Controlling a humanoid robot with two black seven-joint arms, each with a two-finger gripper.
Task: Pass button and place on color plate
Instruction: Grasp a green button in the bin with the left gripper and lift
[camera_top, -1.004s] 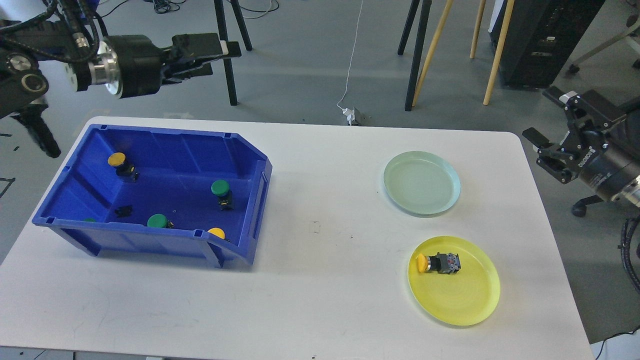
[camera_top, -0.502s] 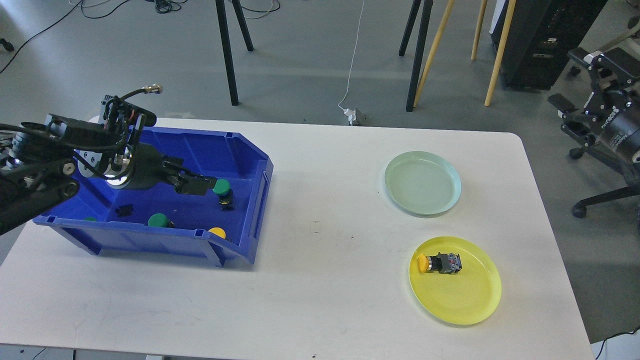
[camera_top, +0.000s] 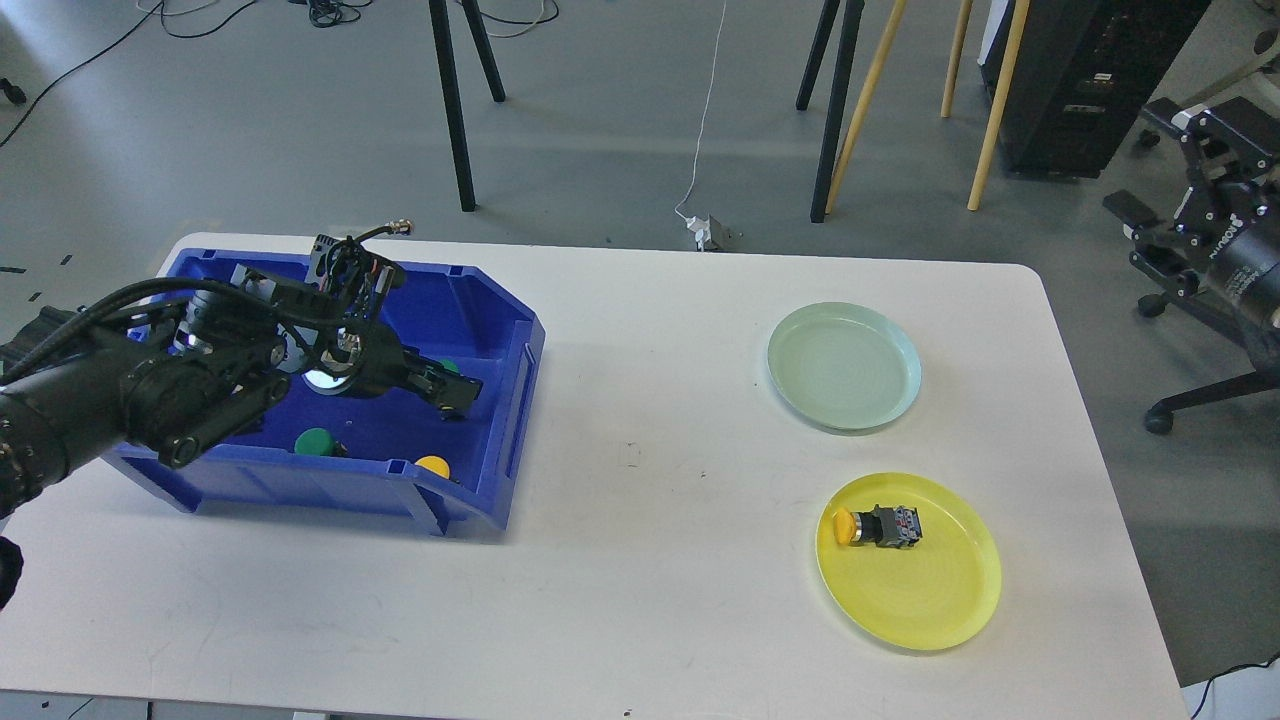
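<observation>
Reaching into the glossy blue plastic bin (camera_top: 500, 400), left claw (camera_top: 452, 388) covers a round green button (camera_top: 447, 367); grip unclear.

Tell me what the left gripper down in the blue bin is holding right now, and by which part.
Cannot be told. The left gripper sits at the green button in the blue bin, but its fingers hide any grip.

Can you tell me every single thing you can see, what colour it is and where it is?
bin: 1, blue, table's left
green buttons: 2 visible in the bin, one mostly hidden by the left gripper
yellow buttons: 2, one at the bin's front edge, one on the yellow plate
green plate: 1, pale green, table's right, empty
yellow plate: 1, nearer than the green plate
table: 1, white
left gripper: black, down in the bin at a green button
right gripper: black, off the table's right, raised
</observation>
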